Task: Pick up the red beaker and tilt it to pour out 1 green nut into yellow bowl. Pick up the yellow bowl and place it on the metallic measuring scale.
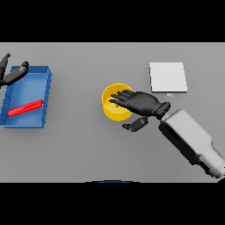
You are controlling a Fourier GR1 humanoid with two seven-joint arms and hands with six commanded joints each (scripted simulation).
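The yellow bowl [115, 110] stands on the grey table near the middle. My right hand [143, 103] reaches in from the right and lies over the bowl's right half, open, with its fingers [119, 97] stretched across the bowl and the thumb [134, 125] spread below the rim. Part of the bowl's inside is hidden by those fingers. The red beaker [25, 108] lies on its side in a blue tray [45, 94] at the far left. The metallic measuring scale [168, 77] is a pale square plate behind and to the right of the bowl. My left hand [13, 74] hovers open at the tray's far left corner.
The blue tray's walls enclose the beaker. A small display tab [168, 94] sticks out from the scale's near edge, close to my right wrist. Bare grey table lies between tray and bowl and along the front.
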